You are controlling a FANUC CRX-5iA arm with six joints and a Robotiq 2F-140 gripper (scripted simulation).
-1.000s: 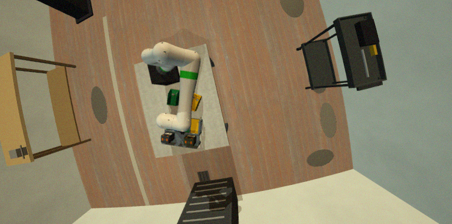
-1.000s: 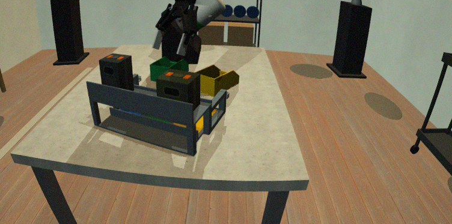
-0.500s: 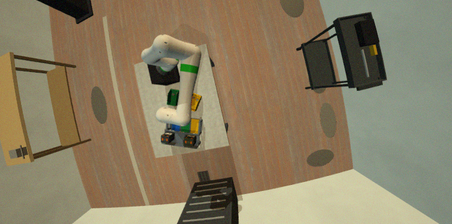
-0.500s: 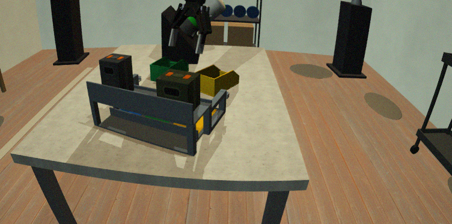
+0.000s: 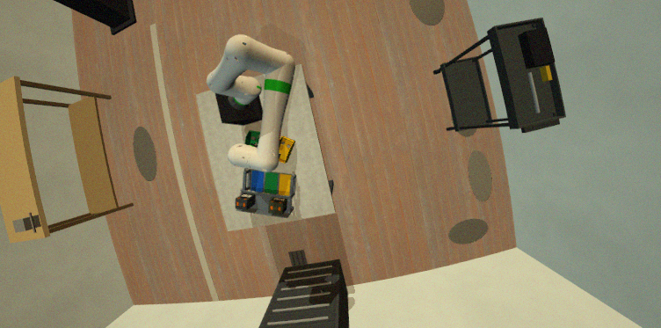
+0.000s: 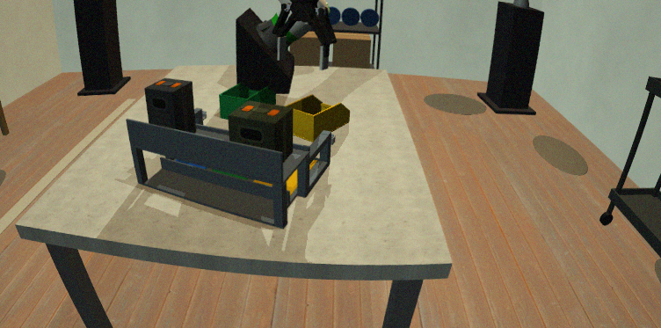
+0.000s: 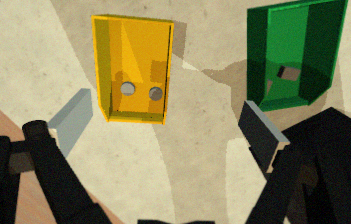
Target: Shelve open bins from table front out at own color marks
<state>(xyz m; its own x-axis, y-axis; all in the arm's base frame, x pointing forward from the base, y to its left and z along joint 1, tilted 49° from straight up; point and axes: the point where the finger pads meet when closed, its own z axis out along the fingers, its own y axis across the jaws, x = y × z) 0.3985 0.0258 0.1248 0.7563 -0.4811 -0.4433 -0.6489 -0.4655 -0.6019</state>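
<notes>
Near the counter's middle, from the top, the yellow bin (image 5: 286, 149) (image 6: 310, 122) (image 7: 143, 55) and green bin (image 5: 250, 140) (image 6: 245, 99) (image 7: 287, 40) sit short of the shelf (image 5: 265, 207) (image 6: 203, 147). Outside, the gripper (image 6: 301, 54) (image 7: 168, 107) hangs above them — wide, empty. At the wrist, its spread fingers probably suit straddling the yellow bin — parts inside.

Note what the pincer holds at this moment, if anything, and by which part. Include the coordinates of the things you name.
Nothing is held: the pincer (image 6: 302, 54) (image 7: 168, 107) stands open above the table, and both the yellow bin (image 5: 284, 151) (image 6: 302, 125) (image 7: 141, 50) and the green bin (image 5: 250, 137) (image 6: 230, 104) (image 7: 287, 37) lie outside its fingers.
</notes>
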